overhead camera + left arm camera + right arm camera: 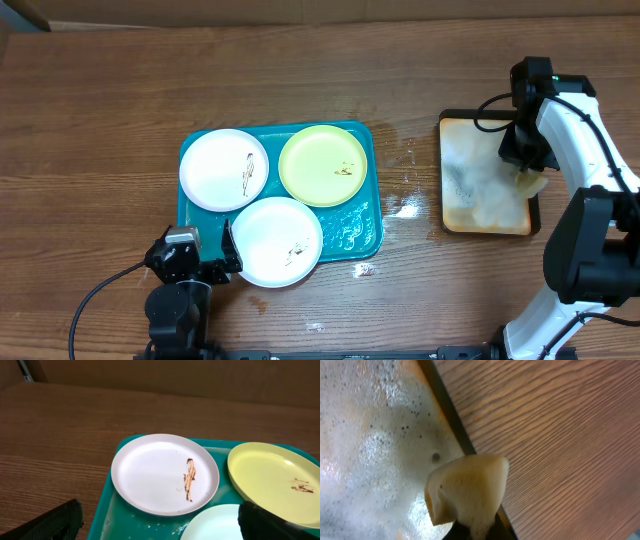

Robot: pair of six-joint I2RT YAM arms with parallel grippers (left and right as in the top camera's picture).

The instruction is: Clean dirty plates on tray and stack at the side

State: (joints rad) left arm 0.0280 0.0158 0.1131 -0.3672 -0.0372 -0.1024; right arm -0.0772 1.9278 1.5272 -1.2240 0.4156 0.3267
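Quick status from my end: the three dirty plates [224,169] are all on the teal tray [368,225], about mid-table [100,120]. One white plate [224,169] sits at the back left with a brown streak down its middle. The yellow plate [322,165] is just beside it at the back right with a small smear. The second white plate [277,241] is in front, also smeared, and it overhangs the tray's near edge. The tray looks wet and glossy, and there's some water [400,208] on the table just right of it. My left end effector [195,262] hovers at the tray's near left corner, jaws spread wide and holding nothing, with one finger [232,250] right by the front plate's rim. My right end effector [527,165] is well off to the right over the small black-rimmed tray [460,215]. It's clamped on a pale sponge [467,490] that hangs above that tray's right edge. That little tray is covered in suds [490,190], with rusty-looking stains round its border.
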